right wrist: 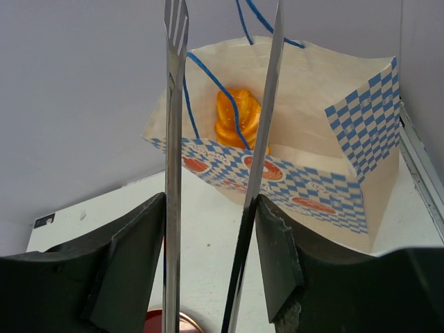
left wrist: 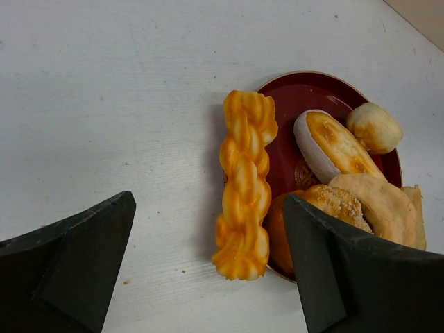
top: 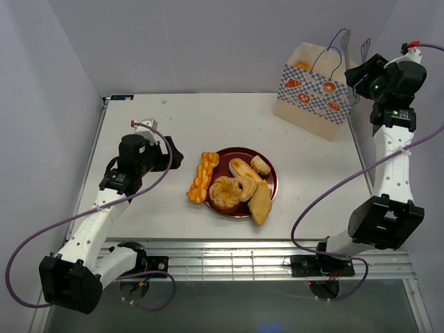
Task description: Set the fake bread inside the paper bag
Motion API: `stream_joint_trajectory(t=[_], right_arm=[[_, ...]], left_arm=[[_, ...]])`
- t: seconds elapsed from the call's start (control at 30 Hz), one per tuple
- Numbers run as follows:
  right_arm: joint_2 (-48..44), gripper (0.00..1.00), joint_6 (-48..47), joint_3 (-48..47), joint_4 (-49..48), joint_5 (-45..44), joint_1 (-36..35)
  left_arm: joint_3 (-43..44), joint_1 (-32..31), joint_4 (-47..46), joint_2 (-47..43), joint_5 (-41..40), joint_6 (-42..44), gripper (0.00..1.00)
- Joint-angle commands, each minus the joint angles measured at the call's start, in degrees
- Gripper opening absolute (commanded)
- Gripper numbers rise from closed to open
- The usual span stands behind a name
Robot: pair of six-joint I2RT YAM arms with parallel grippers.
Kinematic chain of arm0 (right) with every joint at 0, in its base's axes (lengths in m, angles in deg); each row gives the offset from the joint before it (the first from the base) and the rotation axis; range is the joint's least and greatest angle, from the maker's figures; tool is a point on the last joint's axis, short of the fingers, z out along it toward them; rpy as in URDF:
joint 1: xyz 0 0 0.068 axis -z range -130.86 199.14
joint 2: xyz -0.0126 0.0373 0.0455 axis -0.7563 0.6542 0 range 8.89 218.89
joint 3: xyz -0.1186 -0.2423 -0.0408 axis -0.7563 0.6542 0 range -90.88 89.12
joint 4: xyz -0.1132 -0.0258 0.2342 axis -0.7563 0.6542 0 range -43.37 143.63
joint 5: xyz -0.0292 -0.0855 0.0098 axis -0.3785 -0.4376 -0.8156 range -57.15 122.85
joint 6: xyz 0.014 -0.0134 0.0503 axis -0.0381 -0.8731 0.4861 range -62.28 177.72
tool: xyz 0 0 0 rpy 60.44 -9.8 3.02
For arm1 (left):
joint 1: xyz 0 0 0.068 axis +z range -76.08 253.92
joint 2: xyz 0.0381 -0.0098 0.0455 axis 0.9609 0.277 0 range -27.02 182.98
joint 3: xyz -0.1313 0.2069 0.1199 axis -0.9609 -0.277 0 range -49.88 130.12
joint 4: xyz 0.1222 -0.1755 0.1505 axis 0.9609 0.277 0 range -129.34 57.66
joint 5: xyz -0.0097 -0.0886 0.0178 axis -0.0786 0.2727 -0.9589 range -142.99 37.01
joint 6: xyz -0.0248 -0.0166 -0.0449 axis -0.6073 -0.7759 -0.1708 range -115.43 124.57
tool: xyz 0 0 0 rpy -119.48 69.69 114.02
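Above the paper bag (right wrist: 291,166) the right claw (right wrist: 218,173) grips metal tongs (right wrist: 173,139), prongs parted; the left claw (left wrist: 208,277) hangs open over the braided stick (left wrist: 244,184).

White-walled lab booth (top: 208,41), bolted robot arms (top: 388,166)

A braided stick (left wrist: 245,184) lies against the red plate (left wrist: 295,94) of pastries, between spread gripper fingers (left wrist: 80,263).

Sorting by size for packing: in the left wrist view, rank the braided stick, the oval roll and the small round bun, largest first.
1. Braided stick, clearly the longest.
2. Oval roll on the plate.
3. Small round bun, the smallest. It lies slightly farther from the camera, but the gap looks real.
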Motion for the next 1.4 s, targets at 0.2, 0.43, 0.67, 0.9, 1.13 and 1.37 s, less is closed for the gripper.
stream_joint_trajectory(t=[0.2,0.43,0.67,0.9,1.13,1.37], right_arm=[[-18.19,0.58,-0.03,12.23,-2.90,5.26,-1.03],[-31.89,0.58,-3.17,22.69,-0.62,5.27,-3.93],[-42.71,0.58,-4.86,29.45,3.69,7.98,-6.48],[-47.82,0.56,-8.19,36.32,7.56,15.01,-12.19],[-49.23,0.56,-11.70,41.59,11.24,20.38,-17.72],[-50.72,0.57,-15.57,44.67,18.62,18.28,-22.99]], left_arm=[[2.03,-0.20,0.25,-2.36,-1.62,0.37,0.98],[2.03,-0.20,0.34,-2.27,-2.50,0.29,0.98],[2.03,-0.20,0.52,-3.41,-4.70,0.55,0.98],[2.11,-0.28,0.34,-3.85,-5.92,0.73,0.90],[2.20,-0.20,0.96,-4.20,-9.70,0.73,0.94],[2.29,-0.20,1.05,-4.38,-10.50,0.55,0.96]])
